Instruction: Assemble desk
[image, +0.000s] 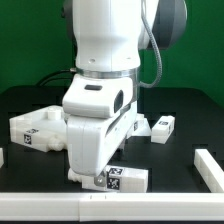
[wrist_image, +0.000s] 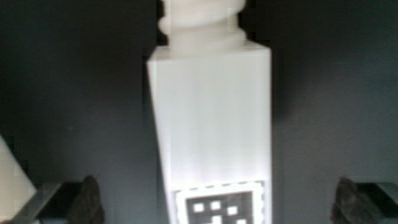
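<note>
Black tabletop (image: 170, 100) fills the scene, edged along its near side by a white rail (image: 60, 208), and the white arm (image: 105, 60) is bent low over it. Seen from the wrist, the jaws stand wide apart, with one dark finger (wrist_image: 71, 205) on either side of a white post leg (wrist_image: 210, 120). The leg lies flat between them, along the middle of the gap. Dark tabletop shows between each finger and the leg, so neither pad touches it.

The leg's black-and-white tag (wrist_image: 224, 207) faces up and sits level with the fingertips. Its narrower, ridged end (wrist_image: 199, 25) points away, well beyond the jaws.

In the exterior view the bulk of the hand hides all but one fingertip, and only the two ends of this leg show beneath it. A second leg (image: 160, 127) lies well apart from the jaws, towards the exterior view's right and farther back. On the jaws' other side, towards the exterior view's left, sits a white tagged piece (image: 35, 130). It is probably the desk's panel, though the arm covers much of it. A white bar (image: 210, 165) lies apart from the jaws at the exterior view's right edge.
</note>
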